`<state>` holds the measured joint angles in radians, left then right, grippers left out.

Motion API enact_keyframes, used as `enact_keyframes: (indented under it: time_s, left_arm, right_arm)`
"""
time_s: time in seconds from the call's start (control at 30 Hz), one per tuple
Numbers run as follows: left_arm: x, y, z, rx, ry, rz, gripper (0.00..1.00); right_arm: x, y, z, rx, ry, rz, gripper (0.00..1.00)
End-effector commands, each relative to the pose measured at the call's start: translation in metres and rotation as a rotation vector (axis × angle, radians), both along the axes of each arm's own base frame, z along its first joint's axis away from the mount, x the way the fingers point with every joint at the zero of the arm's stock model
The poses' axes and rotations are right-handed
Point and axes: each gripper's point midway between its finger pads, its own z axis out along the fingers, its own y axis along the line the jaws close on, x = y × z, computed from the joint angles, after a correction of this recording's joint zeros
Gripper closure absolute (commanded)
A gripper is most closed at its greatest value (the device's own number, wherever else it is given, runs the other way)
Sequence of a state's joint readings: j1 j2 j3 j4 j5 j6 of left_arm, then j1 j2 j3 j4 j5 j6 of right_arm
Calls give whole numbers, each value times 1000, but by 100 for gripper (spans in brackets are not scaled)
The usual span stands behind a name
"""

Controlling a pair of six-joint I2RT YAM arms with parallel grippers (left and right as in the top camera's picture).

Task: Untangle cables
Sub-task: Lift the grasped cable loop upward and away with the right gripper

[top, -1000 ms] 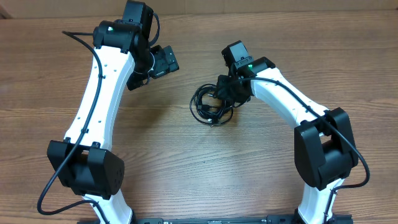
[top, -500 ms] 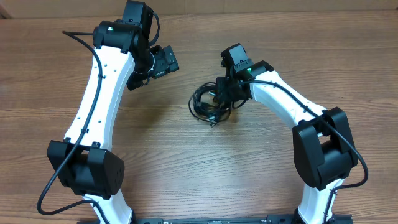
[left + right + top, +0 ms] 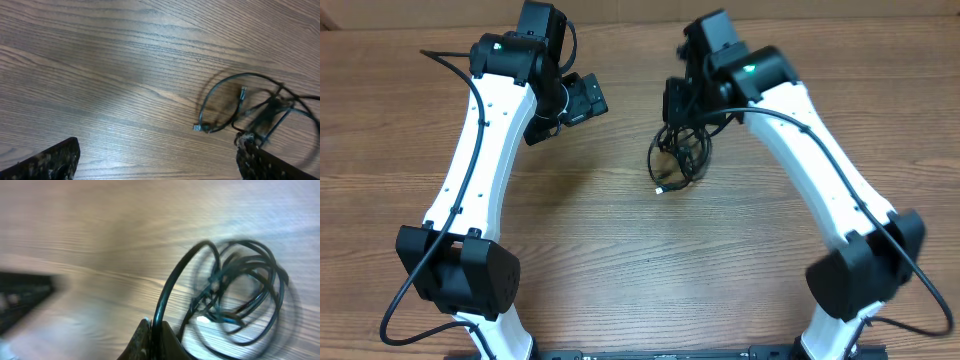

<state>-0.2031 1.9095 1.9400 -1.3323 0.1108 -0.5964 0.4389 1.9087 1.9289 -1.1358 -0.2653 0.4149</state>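
Note:
The cables (image 3: 678, 155) are a small tangle of thin black cords hanging from my right gripper (image 3: 688, 112) near the table's far middle, their lower loops and a plug end near the wood. In the right wrist view my right gripper (image 3: 156, 330) is shut on one black strand, and the blurred bundle (image 3: 240, 287) dangles below it. My left gripper (image 3: 582, 100) is open and empty, well left of the bundle. In the left wrist view its two fingertips (image 3: 157, 162) frame bare wood, and the cables (image 3: 250, 110) lie at the right.
The wooden table (image 3: 620, 250) fills the view. The left arm's thick black cable (image 3: 445, 62) loops at the far left. Both arm bases stand at the near edge.
My right gripper has risen and moved toward the far edge with a strand, lifting the bundle off the table and drawing it taller and narrower. The left arm has not moved.

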Motion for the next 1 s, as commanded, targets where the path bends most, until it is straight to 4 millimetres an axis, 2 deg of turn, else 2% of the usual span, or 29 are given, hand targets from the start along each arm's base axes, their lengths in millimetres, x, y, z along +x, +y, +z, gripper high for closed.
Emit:
enact_keyframes:
  time_s: [0.0,0.07,0.23,0.3,0.4,0.53,0.6,0.67,0.73,0.8,0.83,0.9,0.97]
  left_arm:
    - [1,0,-2,8,4,9,0]
    - [1,0,-2,8,4,9,0]
    - [1,0,-2,8,4,9,0]
    - [1,0,-2,8,4,9,0]
    - [1,0,-2,8,4,9,0]
    - [1,0,-2,8,4,9,0]
    - [1,0,-2,8,4,9,0]
    - [1,0,-2,8,4,9,0]
    - [1,0,-2,8,4,9,0]
    - [1,0,-2,8,4,9,1]
    - [1,0,-2,8,4,9,1]
    - [1,0,-2,8,4,9,0]
    - [1,0,-2,8,4,9,0]
  right_arm:
    - [-12,18,63,168,-78,51,96]
    - [-8,16,64,159,-95,41,96]
    - [3,-9,35,52,-25,-189,96]
    - [4,-8,35,68,-14,-210,96]
    - [-2,8,63,204,1,-136,96]
    - [-20,25,137,507,18,50,96]
    - [-21,20,160,569,-5,83,96]
    - [-13,13,156,519,-51,58,96]
    - [-4,-3,130,399,-37,-47,96]
    - [-3,-19,99,248,-5,-142,96]
    - [-4,-23,90,206,9,-160,96]
    - [-9,-19,87,213,31,-145,96]
    - [-15,-4,100,299,38,-79,96]
